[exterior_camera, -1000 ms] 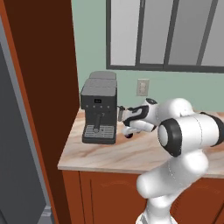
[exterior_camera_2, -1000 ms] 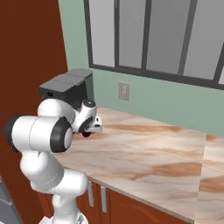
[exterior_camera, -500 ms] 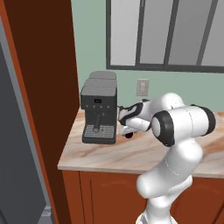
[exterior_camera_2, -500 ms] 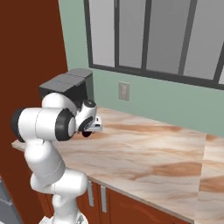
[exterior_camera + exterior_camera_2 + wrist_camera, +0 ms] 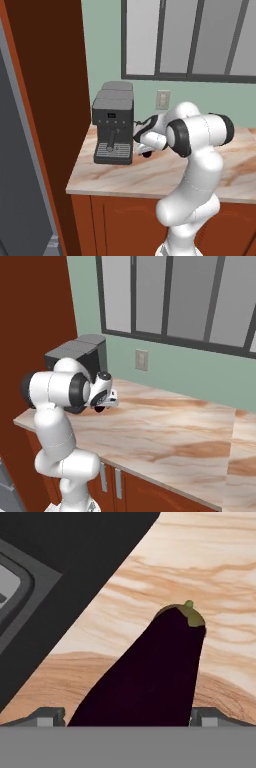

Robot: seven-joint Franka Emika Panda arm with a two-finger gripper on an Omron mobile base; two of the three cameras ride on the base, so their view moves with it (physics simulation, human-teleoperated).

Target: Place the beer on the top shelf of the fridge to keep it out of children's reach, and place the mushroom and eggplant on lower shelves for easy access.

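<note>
Left base view: the white arm's two-finger gripper (image 5: 142,146) hangs low over the marbled tan counter (image 5: 150,172), just beside the dark grey coffee machine (image 5: 113,129).

Right base view: gripper (image 5: 102,405) just above the counter, beside the machine.

Hand view: jaws spread wide — the glossy dark purple eggplant (image 5: 145,679) lies on the counter between the fingertips (image 5: 47,716), ungripped.

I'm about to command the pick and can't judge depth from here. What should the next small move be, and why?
Probably close the gripper on the eggplant. In the hand view the eggplant lies on the counter right between the two open finger tips, its stem end pointing away, beside the coffee machine. Nothing is held yet.
</note>
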